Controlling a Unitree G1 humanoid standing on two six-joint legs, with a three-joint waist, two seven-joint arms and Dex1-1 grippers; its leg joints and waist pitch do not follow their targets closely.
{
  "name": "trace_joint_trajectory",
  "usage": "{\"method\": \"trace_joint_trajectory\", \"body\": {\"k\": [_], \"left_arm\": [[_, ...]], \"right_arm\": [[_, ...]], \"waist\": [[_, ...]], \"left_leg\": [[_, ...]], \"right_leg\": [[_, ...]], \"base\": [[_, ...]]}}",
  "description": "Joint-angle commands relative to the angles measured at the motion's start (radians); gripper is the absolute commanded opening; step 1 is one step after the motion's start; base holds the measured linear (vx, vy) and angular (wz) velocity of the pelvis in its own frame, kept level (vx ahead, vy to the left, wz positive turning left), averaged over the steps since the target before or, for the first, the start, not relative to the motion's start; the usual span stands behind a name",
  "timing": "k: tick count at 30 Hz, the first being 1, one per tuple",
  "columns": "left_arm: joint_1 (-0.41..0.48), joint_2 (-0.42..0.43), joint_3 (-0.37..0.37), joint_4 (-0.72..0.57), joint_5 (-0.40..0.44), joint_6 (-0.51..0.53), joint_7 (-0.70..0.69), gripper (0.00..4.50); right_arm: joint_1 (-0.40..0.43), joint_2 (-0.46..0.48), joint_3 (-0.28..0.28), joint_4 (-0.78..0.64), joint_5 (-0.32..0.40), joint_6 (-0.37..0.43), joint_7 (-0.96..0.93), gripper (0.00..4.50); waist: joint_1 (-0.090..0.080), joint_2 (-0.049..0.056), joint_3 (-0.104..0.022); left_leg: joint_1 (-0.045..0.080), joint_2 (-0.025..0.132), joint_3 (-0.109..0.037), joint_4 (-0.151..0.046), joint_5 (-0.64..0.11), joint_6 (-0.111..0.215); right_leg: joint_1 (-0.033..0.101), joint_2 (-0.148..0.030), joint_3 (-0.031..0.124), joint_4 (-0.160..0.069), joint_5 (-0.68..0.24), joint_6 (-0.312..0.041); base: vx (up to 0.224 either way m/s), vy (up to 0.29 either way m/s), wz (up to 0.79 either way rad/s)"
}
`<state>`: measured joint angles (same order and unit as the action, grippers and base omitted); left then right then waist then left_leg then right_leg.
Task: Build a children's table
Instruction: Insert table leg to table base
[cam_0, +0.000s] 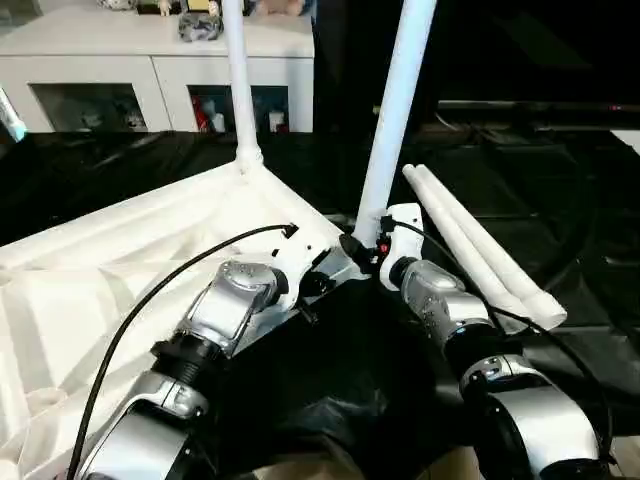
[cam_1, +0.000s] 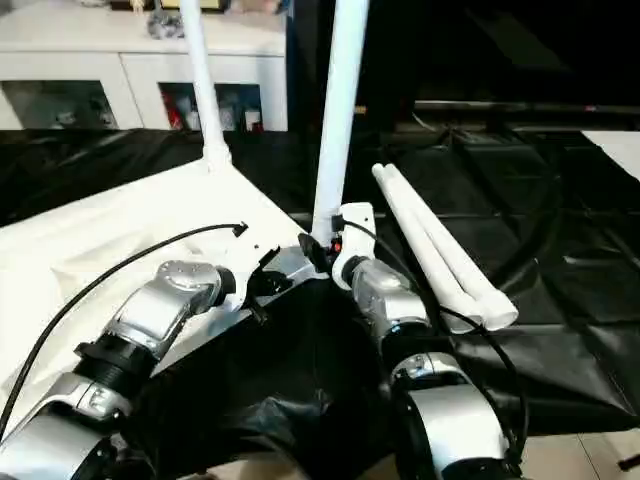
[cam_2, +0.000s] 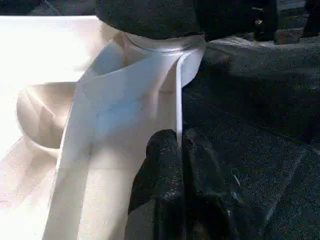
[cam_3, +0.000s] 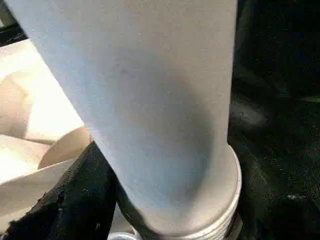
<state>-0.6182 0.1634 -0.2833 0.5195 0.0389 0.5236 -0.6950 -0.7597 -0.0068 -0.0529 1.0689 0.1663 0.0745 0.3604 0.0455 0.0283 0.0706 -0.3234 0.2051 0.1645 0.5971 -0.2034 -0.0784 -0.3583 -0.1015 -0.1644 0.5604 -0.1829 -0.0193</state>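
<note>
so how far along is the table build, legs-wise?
Done: one leg stands upright in the far corner of the upside-down top. In hand: the right gripper holds a second leg at the near corner socket, while the left gripper pinches the top's rim. Left: two legs lie on the black cover.

No legible text, labels, brand marks, numbers or signs appear on any surface in these views.
</note>
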Motion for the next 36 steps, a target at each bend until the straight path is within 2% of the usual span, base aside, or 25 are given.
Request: {"method": "trace_joint_trajectory", "body": {"k": [1,2,3,4,5,6,7,8,9,10,11,12,13,15,19,23,24,25,27,28,29,31,32,34,36], "left_arm": [[-0.061,-0.049,-0.020,-0.053,-0.022,-0.053,-0.021,0.00],[-0.059,-0.045,-0.019,-0.054,-0.021,-0.054,-0.023,0.00],[-0.058,-0.043,-0.017,-0.054,-0.020,-0.056,-0.024,0.00],[-0.058,-0.041,-0.016,-0.053,-0.018,-0.057,-0.025,0.00],[-0.056,-0.038,-0.015,-0.055,-0.017,-0.059,-0.027,0.00],[-0.055,-0.036,-0.015,-0.057,-0.016,-0.060,-0.029,0.00],[-0.054,-0.036,-0.014,-0.057,-0.016,-0.060,-0.030,0.00],[-0.052,-0.031,-0.013,-0.062,-0.016,-0.062,-0.035,0.00],[-0.050,-0.025,-0.012,-0.066,-0.017,-0.064,-0.040,0.00],[-0.049,-0.024,-0.012,-0.066,-0.018,-0.064,-0.040,0.00],[-0.047,-0.016,-0.011,-0.069,-0.019,-0.067,-0.046,0.00],[-0.047,-0.013,-0.011,-0.069,-0.019,-0.070,-0.048,0.00],[-0.047,-0.011,-0.011,-0.069,-0.019,-0.071,-0.050,0.00],[-0.045,-0.001,-0.009,-0.071,-0.020,-0.077,-0.060,0.00],[-0.035,0.014,-0.008,-0.080,-0.017,-0.083,-0.074,0.00],[-0.015,0.041,-0.015,-0.104,-0.022,-0.104,-0.114,0.00],[-0.015,0.041,-0.015,-0.104,-0.022,-0.104,-0.114,0.00],[0.000,0.063,-0.021,-0.122,-0.027,-0.112,-0.147,0.00],[0.007,0.077,-0.024,-0.129,-0.028,-0.120,-0.163,0.00],[0.014,0.091,-0.022,-0.135,-0.031,-0.122,-0.179,0.00],[0.020,0.103,-0.021,-0.138,-0.034,-0.128,-0.192,0.00],[0.031,0.130,-0.019,-0.147,-0.040,-0.142,-0.227,0.00],[0.036,0.144,-0.022,-0.151,-0.042,-0.157,-0.247,0.00],[0.047,0.172,-0.031,-0.162,-0.045,-0.172,-0.286,0.00],[0.061,0.197,-0.038,-0.177,-0.051,-0.188,-0.323,0.00]], "right_arm": [[0.047,0.054,0.054,0.108,-0.041,0.075,0.014,2.77],[0.047,0.056,0.051,0.106,-0.037,0.068,0.020,2.77],[0.044,0.056,0.045,0.106,-0.032,0.061,0.019,2.77],[0.042,0.057,0.040,0.107,-0.028,0.057,0.017,3.12],[0.036,0.056,0.031,0.109,-0.020,0.050,0.014,3.33],[0.034,0.056,0.027,0.109,-0.017,0.048,0.014,3.47],[0.033,0.056,0.025,0.110,-0.016,0.046,0.014,3.47],[0.025,0.055,0.018,0.111,-0.010,0.039,0.021,3.55],[0.021,0.052,0.018,0.107,-0.010,0.033,0.031,3.66],[0.020,0.052,0.018,0.107,-0.011,0.032,0.033,3.66],[0.014,0.049,0.019,0.104,-0.015,0.022,0.046,3.86],[0.011,0.049,0.015,0.105,-0.020,0.017,0.050,3.95],[0.009,0.048,0.015,0.104,-0.023,0.015,0.054,4.02],[0.003,0.039,0.016,0.095,-0.032,0.002,0.074,4.08],[0.002,0.025,0.029,0.078,-0.043,-0.019,0.102,4.48],[0.013,-0.003,0.051,0.024,-0.057,-0.041,0.158,4.49],[0.013,-0.003,0.051,0.024,-0.057,-0.041,0.158,4.49],[0.029,-0.028,0.058,-0.035,-0.056,-0.048,0.203,4.49],[0.041,-0.045,0.061,-0.071,-0.053,-0.047,0.228,4.49],[0.062,-0.068,0.069,-0.124,-0.048,-0.038,0.273,4.49],[0.082,-0.090,0.079,-0.170,-0.045,-0.031,0.309,4.49],[0.131,-0.140,0.103,-0.278,-0.037,-0.013,0.398,4.49],[0.148,-0.161,0.111,-0.315,-0.038,-0.017,0.422,4.49],[0.181,-0.201,0.128,-0.384,-0.033,-0.010,0.482,4.49],[0.211,-0.237,0.147,-0.450,-0.026,0.011,0.547,4.49]], "waist": [[-0.047,0.007,-0.035],[0.000,0.059,-0.056],[-0.001,0.049,-0.061],[-0.021,0.020,-0.056],[-0.007,0.000,-0.051],[0.013,-0.027,-0.045],[0.015,-0.030,-0.051],[0.025,-0.019,-0.069],[0.031,-0.006,-0.077],[0.028,0.006,-0.089],[0.025,0.006,-0.088],[0.014,0.009,-0.078],[0.013,0.011,-0.081],[0.012,0.011,-0.084],[0.016,0.005,-0.084],[0.018,0.000,-0.081],[0.019,0.000,-0.083],[0.020,0.000,-0.084],[0.024,0.000,-0.087],[0.027,0.002,-0.092],[0.027,0.002,-0.092],[0.038,0.003,-0.104],[0.042,0.000,-0.105],[0.044,-0.001,-0.101],[0.044,-0.002,-0.098]], "left_leg": [[0.075,-0.018,-0.004,0.022,-0.504,0.001],[-0.080,0.073,-0.059,-0.114,-0.677,-0.004],[-0.074,0.089,-0.068,-0.148,-0.722,-0.013],[-0.006,0.050,-0.061,-0.136,-0.735,-0.006],[0.004,0.019,-0.058,-0.107,-0.685,-0.046],[0.039,-0.030,-0.025,-0.014,-0.432,-0.027],[0.019,-0.027,-0.031,0.001,-0.281,0.008],[-0.049,-0.006,-0.040,-0.059,-0.195,0.008],[-0.052,0.007,-0.043,-0.074,-0.170,0.000],[-0.044,0.021,-0.044,-0.077,-0.112,-0.003],[-0.046,0.022,-0.042,-0.081,-0.117,0.001],[-0.046,0.019,-0.034,-0.089,-0.294,-0.010],[-0.047,0.019,-0.036,-0.091,-0.321,-0.016],[-0.044,0.021,-0.033,-0.092,-0.330,-0.015],[-0.046,0.021,-0.021,-0.092,-0.273,0.004],[-0.043,0.021,-0.015,-0.094,-0.261,0.011],[-0.044,0.022,-0.013,-0.093,-0.238,0.017],[-0.044,0.022,-0.013,-0.093,-0.229,0.019],[-0.044,0.024,-0.011,-0.091,-0.190,0.032],[-0.042,0.025,-0.007,-0.085,-0.141,0.047],[-0.042,0.025,-0.007,-0.085,-0.141,0.047],[-0.045,0.022,-0.007,-0.068,-0.007,0.089],[-0.047,0.018,-0.004,-0.062,0.029,0.116],[-0.048,0.019,-0.002,-0.062,0.011,0.134],[-0.049,0.022,-0.001,-0.065,-0.031,0.128]], "right_leg": [[-0.032,-0.056,-0.120,-0.227,-0.875,0.136],[0.140,-0.055,-0.009,0.082,-0.482,0.061],[0.116,-0.048,0.038,0.087,-0.248,0.012],[0.043,-0.047,0.071,0.048,-0.222,-0.039],[0.027,-0.074,0.074,-0.027,-0.501,-0.027],[-0.042,-0.111,0.079,-0.121,-0.918,0.016],[-0.018,-0.135,0.079,-0.123,-0.988,0.010],[0.039,-0.105,0.076,-0.077,-0.812,0.006],[0.038,-0.093,0.079,-0.066,-0.684,-0.017],[0.024,-0.071,0.080,-0.038,-0.405,-0.089],[0.025,-0.065,0.079,-0.029,-0.322,-0.120],[0.018,-0.056,0.079,-0.030,-0.339,-0.165],[0.024,-0.057,0.079,-0.029,-0.346,-0.168],[0.020,-0.057,0.084,-0.032,-0.306,-0.179],[0.023,-0.059,0.089,-0.033,-0.281,-0.185],[0.020,-0.058,0.093,-0.038,-0.302,-0.181],[0.022,-0.057,0.095,-0.035,-0.281,-0.182],[0.022,-0.057,0.096,-0.034,-0.271,-0.185],[0.025,-0.056,0.096,-0.029,-0.215,-0.192],[0.024,-0.052,0.097,-0.020,-0.134,-0.215],[0.024,-0.052,0.097,-0.020,-0.134,-0.215],[0.026,-0.047,0.099,0.006,0.072,-0.248],[0.024,-0.042,0.097,0.012,0.142,-0.263],[0.023,-0.044,0.096,0.010,0.132,-0.276],[0.025,-0.047,0.096,0.005,0.074,-0.268]], "base": [[0.022,0.023,-0.27],[0.191,0.113,-0.28],[0.191,0.113,-0.28],[0.198,0.032,-0.06],[0.006,-0.077,0.16],[0.006,-0.077,0.16],[-0.014,-0.071,0.04],[0.089,-0.023,-0.19],[0.089,-0.023,-0.19],[0.092,-0.008,-0.07],[0.000,0.000,0.00],[0.000,0.000,0.00],[0.000,0.000,0.00],[0.000,0.000,0.00],[0.000,0.000,0.00],[0.000,0.000,0.00],[0.000,0.000,0.00],[0.000,0.000,0.00],[0.000,0.000,0.00],[0.000,0.000,0.00],[0.000,0.000,0.00],[0.000,0.000,0.00],[0.000,0.000,0.00],[0.000,0.000,0.00],[0.000,0.000,0.00]]}}
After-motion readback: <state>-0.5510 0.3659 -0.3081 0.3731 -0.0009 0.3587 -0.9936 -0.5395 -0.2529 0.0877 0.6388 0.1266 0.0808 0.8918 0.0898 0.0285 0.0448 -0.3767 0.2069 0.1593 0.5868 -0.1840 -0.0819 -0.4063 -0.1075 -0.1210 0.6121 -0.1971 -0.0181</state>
